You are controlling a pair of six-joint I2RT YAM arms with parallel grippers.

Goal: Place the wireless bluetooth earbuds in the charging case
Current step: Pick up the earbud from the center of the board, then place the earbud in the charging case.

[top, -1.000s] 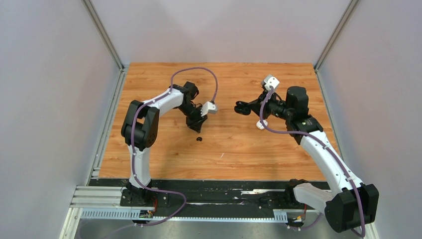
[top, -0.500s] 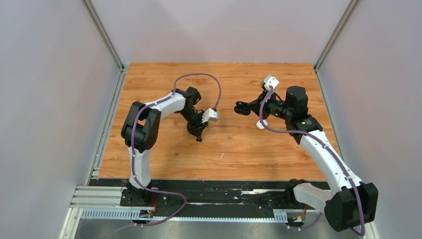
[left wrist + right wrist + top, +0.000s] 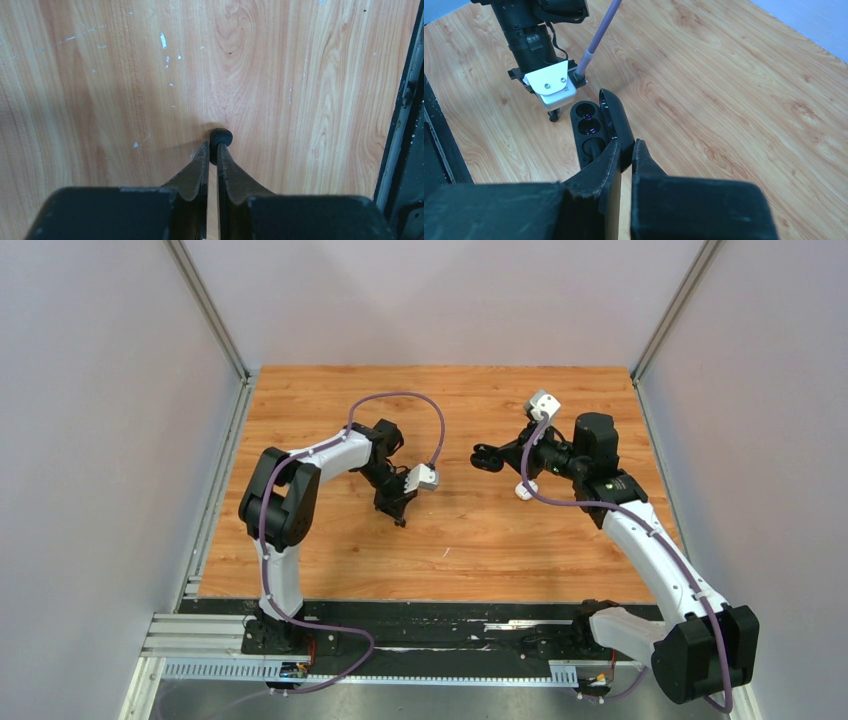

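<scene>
- The left gripper (image 3: 212, 150) is down at the table (image 3: 300, 420), a little left of its middle and somewhat nearer the near edge than the far one. Its jaws are drawn almost together.
- Pinched at the very tips of those jaws is a black earbud (image 3: 220, 136). Its round end pokes out past the fingers and sits on the wood, with a soft shadow to its left (from overhead it is only a dark speck at the fingertips).
- The right gripper (image 3: 624, 150) is clamped tight on the lid (image 3: 616, 117) of the charging case (image 3: 586, 132). The case is black and hinged open, and it is held over the middle of the table, apart from the left gripper and a bit nearer the far edge.
- The open tray of the case is turned toward the left arm. Its upper well has something glossy in it, though I can't tell from here whether that is an earbud.
- A small white object (image 3: 525, 490) lies on the table beneath the right arm, between the case and the right edge. It is too small to make out.
</scene>
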